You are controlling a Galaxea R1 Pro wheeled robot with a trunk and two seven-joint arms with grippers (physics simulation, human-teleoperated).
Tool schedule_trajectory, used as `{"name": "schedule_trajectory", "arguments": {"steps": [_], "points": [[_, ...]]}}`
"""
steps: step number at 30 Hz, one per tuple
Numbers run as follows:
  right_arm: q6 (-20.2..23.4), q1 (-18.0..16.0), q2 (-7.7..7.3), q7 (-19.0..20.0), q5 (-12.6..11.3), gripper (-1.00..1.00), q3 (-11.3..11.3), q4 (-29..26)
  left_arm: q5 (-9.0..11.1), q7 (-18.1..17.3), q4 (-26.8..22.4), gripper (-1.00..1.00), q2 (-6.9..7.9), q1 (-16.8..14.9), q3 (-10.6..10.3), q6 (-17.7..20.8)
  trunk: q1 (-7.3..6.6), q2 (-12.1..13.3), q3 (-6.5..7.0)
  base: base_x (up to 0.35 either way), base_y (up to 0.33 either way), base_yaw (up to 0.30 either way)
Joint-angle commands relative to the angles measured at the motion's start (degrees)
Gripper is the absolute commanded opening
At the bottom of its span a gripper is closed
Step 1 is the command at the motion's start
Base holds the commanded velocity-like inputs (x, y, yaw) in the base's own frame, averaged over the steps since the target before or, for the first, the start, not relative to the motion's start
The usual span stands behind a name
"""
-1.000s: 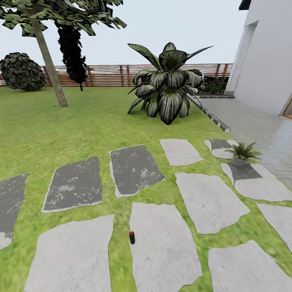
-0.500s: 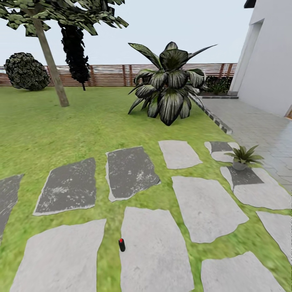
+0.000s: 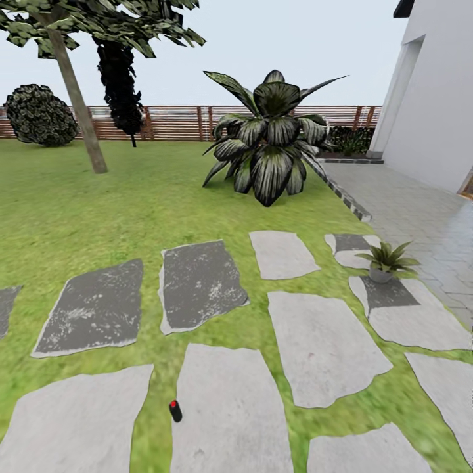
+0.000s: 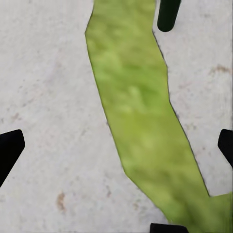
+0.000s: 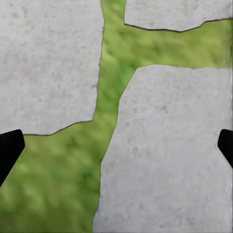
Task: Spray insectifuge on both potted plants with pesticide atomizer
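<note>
The sprayer (image 3: 175,411) is standing on the left edge of a pale stepping stone (image 3: 230,414), beside a strip of grass (image 3: 148,433), and one potted plant (image 3: 386,261) is sitting on a stone far to the right. The left gripper (image 4: 116,145) and right gripper (image 5: 116,145) are hanging released, fingers spread wide, over stone and grass.
</note>
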Motion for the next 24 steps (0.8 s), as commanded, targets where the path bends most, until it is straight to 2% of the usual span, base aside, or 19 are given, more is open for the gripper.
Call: {"name": "schedule_trajectory", "arguments": {"steps": [1,12,24], "points": [[-0.2,0.0,-0.01,0.0,0.3,1.00,0.0,0.1,0.0,0.0,0.0,1.00,-0.01,0.0,0.2,-0.2,0.01,0.0,-0.05,0.146,-0.254,0.000],[-0.2,0.0,-0.01,0.0,0.3,1.00,0.0,0.1,0.0,0.0,0.0,1.00,-0.01,0.0,0.2,-0.2,0.01,0.0,-0.05,0.141,-0.257,0.059],[-0.2,0.0,-0.01,0.0,0.3,1.00,0.0,0.1,0.0,0.0,0.0,1.00,-0.01,0.0,0.2,-0.2,0.01,0.0,-0.05,0.123,-0.266,0.245]]}}
